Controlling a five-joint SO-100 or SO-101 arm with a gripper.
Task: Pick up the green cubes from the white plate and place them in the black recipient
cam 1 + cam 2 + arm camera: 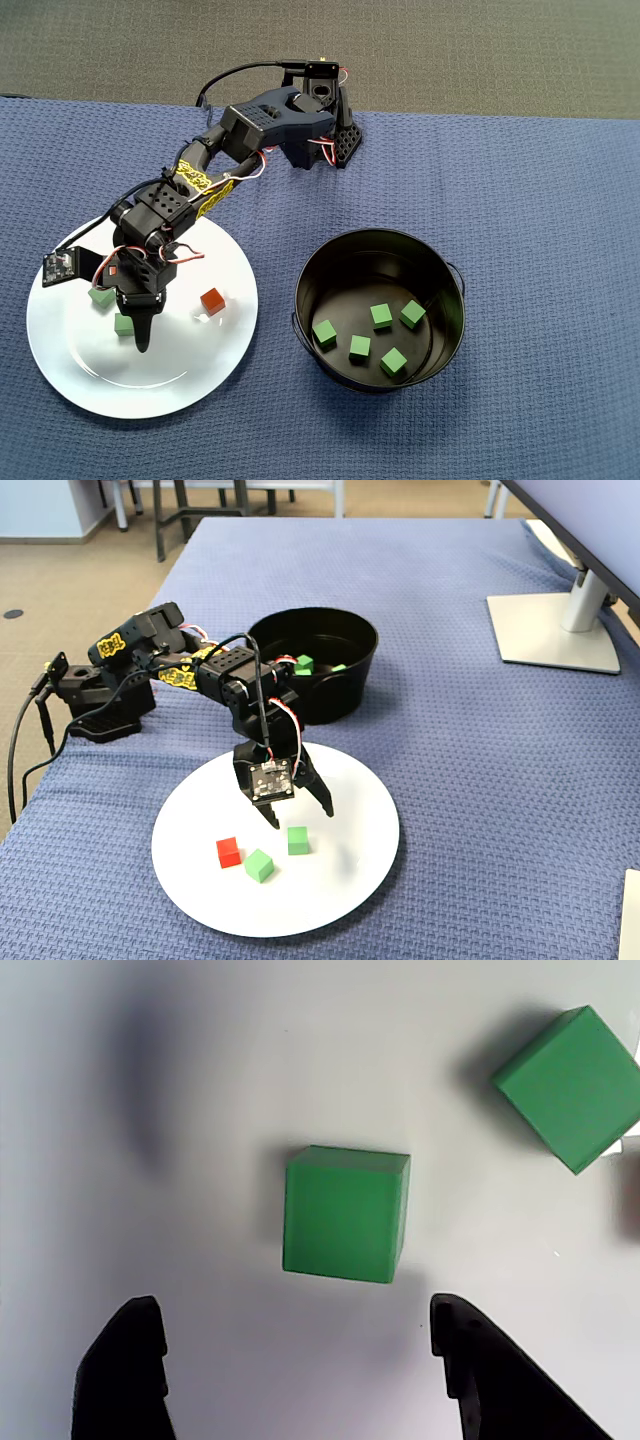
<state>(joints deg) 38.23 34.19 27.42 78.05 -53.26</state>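
Gripper [300,1380] poised over the white plate [350,880], its two fingers spread apart and holding nothing. In the wrist view the nearer green cube [346,1213] sits at centre frame, just above the gap between the two black fingertips [130,1360] at the bottom edge; it lies straight ahead of the opening, its faces nearly square to the fingers. A second green cube [570,1085] lies apart at the upper right, turned diagonally.

In the fixed view both cubes rest at lower centre of the plate, with a red cube [228,852] to their left. Five green cubes [381,315] already lie in the black bucket [310,280], at the right of the overhead view. Judged next: a short advance and descent to straddle the central cube.
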